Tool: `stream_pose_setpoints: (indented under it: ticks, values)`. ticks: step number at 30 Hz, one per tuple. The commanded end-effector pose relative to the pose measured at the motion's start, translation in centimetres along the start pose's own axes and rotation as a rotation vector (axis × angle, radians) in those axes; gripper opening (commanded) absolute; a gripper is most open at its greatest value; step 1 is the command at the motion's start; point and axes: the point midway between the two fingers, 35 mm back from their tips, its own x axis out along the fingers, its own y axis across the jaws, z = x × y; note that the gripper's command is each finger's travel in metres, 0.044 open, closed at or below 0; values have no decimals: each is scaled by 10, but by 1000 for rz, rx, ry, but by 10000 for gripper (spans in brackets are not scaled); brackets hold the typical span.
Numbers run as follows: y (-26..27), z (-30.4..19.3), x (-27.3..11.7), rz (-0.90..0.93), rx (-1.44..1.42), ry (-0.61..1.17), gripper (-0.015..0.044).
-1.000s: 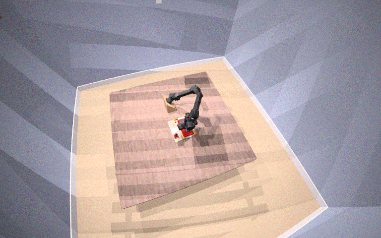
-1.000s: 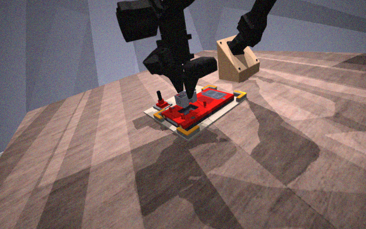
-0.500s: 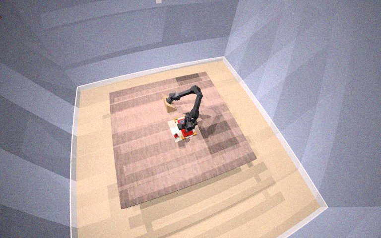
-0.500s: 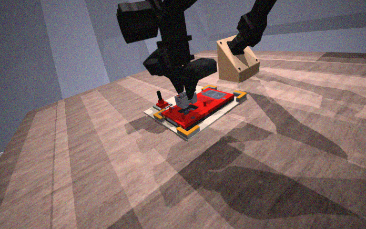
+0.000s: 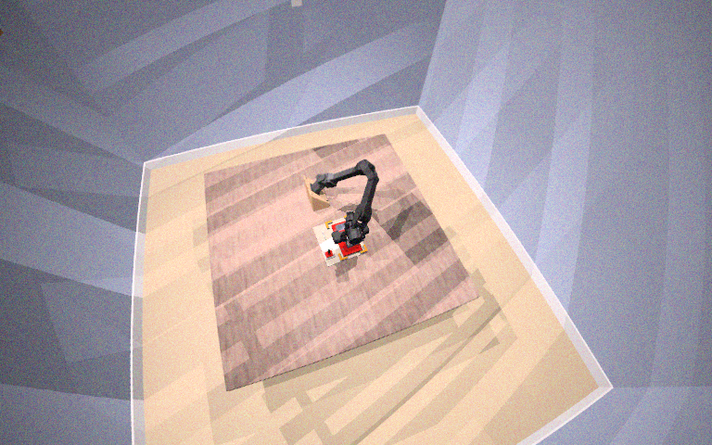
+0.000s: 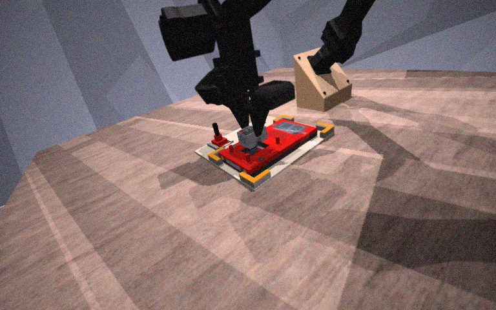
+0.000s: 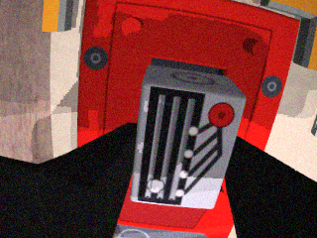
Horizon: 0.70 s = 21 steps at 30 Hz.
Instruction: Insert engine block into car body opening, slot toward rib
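Observation:
The grey engine block point(image 6: 247, 139) point(image 7: 173, 139) has a ribbed top with a red disc. My gripper point(image 6: 252, 131) point(image 7: 181, 141) is shut on it, with a black finger on each side. The block hangs low over the red car body point(image 5: 350, 250) point(image 6: 296, 137) point(image 7: 198, 45), apparently just above the opening. The dark opening point(image 6: 261, 146) point(image 7: 188, 64) shows beside and beneath the block in the exterior view, and as a strip past its far edge in the wrist view. The slot side and the rib cannot be made out. In the top view the arm hides the block.
The car body sits between orange corner brackets point(image 6: 256, 178) point(image 7: 50, 15) on a pale board point(image 5: 321, 235) point(image 6: 289, 161). A red piece with a black post point(image 5: 329, 253) point(image 6: 219, 140) stands on the board beside the body. The arm rises from a wooden wedge point(image 5: 316, 201) point(image 6: 310, 91) behind. Small red pegs point(image 6: 277, 139) stand on the body.

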Motion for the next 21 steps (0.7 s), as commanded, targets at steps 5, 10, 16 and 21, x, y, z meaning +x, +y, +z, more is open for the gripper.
stream_pose_setpoints:
  ticks: [5,10,16,21]
  values:
    - [0,0,2,6,19,0,160]
    - [0,0,3,6,27,0,160]
    - [0,0,5,6,21,0,160]
    - [0,0,6,6,19,0,160]
